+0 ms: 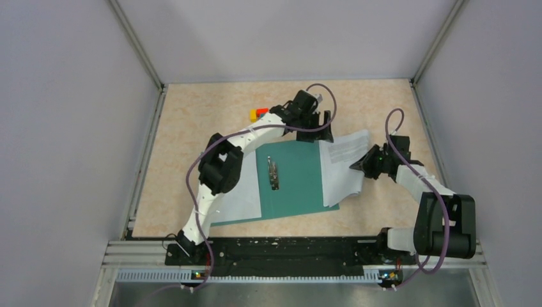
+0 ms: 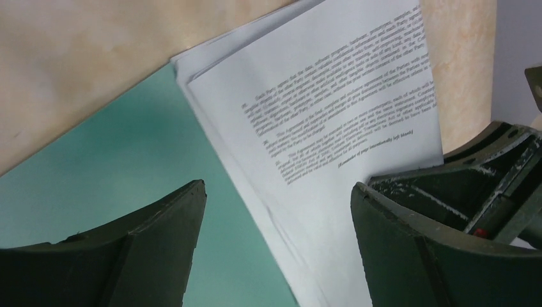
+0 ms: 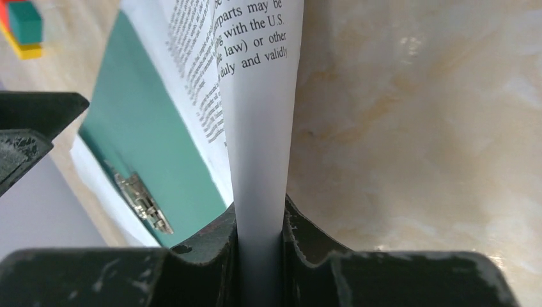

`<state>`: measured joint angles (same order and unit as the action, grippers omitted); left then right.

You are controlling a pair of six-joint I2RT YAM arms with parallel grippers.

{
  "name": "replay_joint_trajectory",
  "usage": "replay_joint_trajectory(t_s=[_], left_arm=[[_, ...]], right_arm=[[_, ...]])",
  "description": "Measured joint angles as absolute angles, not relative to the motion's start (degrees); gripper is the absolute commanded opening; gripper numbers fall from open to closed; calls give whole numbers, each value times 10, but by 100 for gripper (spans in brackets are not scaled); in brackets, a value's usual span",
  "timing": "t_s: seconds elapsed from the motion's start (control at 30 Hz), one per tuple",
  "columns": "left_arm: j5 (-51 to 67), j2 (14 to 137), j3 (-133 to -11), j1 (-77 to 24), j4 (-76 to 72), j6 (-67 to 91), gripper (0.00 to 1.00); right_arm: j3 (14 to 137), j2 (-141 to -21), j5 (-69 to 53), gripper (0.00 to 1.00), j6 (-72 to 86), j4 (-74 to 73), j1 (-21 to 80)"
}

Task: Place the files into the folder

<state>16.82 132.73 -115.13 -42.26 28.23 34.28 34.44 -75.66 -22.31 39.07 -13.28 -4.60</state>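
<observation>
The beige marbled worktop (image 1: 192, 115) carries everything, with grey walls around it. On it the teal-green folder (image 1: 300, 179) lies open and flat, near the middle and slightly turned. A white sheet (image 1: 240, 201) covers the near left part of the folder, partly under the left arm.

The files (image 1: 345, 153), white sheets with lines of small print, lie askew over the folder's right edge, partly on the teal and partly on the bare worktop. The left wrist view shows several sheet edges fanned out one under another, the printed page (image 2: 332, 121) on top.

The right pincer (image 1: 358, 165) sits at the right side of the files and is clenched on them: in its own view the paper (image 3: 255, 128) rises curled and pinched between the two fingers (image 3: 204, 249). I cannot tell how many sheets it grips.

The left pincer (image 1: 323, 128) is released, its fingers (image 2: 153, 236) spread wide over the folder's far right corner and the top of the files. Whether it touches them I cannot tell.

The metal clip (image 1: 273, 173) lies along the folder's spine. A small teal block sits on a yellow and red piece (image 3: 24, 22) on the worktop beyond the middle of the folder's far edge
</observation>
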Motion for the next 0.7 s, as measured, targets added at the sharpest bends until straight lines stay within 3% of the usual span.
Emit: replay_joint_trajectory(t_s=[0.33, 0.7], left_arm=[[144, 1117, -914, -364, 263, 363, 88], [122, 1034, -699, -313, 241, 404, 89]], right_arm=[[347, -732, -241, 19, 432, -100, 24], [346, -762, -249, 18, 514, -10, 109]])
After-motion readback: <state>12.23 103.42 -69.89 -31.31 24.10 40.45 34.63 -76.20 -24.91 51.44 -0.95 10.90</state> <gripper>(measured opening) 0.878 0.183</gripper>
